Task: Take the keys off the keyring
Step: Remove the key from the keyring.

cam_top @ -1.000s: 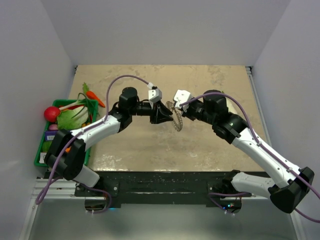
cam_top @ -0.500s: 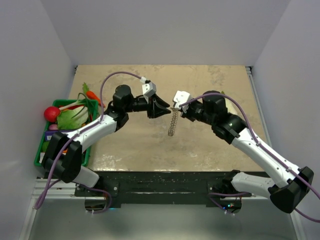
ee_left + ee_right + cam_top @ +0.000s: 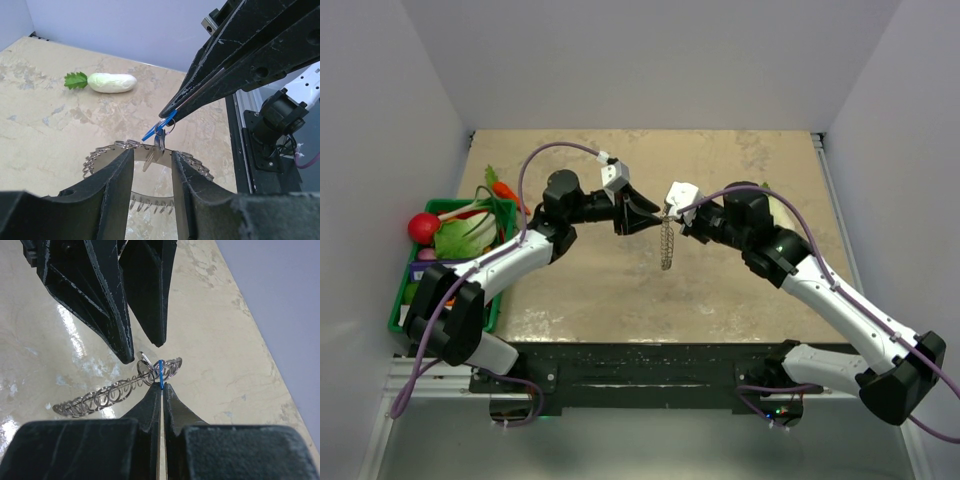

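Keyring swung down, dangling from right pincer clamped on the key; left pincer half-open, empty

A robot lab; two arms bolted to a beige table; plain white walls.

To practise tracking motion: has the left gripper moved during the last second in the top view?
Yes. The left gripper has shifted a little toward the far edge of the table, away from the arm bases.
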Controlling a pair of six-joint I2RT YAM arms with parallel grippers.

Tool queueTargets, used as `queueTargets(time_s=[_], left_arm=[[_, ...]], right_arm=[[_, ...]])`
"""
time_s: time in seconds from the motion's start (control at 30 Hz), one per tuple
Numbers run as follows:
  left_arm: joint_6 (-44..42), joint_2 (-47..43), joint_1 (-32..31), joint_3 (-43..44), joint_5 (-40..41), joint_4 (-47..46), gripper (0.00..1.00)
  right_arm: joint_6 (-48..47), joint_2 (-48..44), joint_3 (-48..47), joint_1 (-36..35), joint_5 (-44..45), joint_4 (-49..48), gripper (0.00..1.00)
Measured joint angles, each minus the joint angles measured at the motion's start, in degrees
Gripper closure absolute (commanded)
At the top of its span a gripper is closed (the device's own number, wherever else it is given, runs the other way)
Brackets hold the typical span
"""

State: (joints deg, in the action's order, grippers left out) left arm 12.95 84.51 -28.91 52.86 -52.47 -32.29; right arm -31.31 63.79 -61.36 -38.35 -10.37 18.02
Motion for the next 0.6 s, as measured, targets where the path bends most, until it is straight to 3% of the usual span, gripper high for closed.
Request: queueTargets(time_s=[0.6], left_arm=[[0.0,0.9,-0.5,-0.1,-1.7,-0.6,0.48]], right_arm=[[1.8,0.7,0.0,0.0,-0.2,-0.9,1.0]])
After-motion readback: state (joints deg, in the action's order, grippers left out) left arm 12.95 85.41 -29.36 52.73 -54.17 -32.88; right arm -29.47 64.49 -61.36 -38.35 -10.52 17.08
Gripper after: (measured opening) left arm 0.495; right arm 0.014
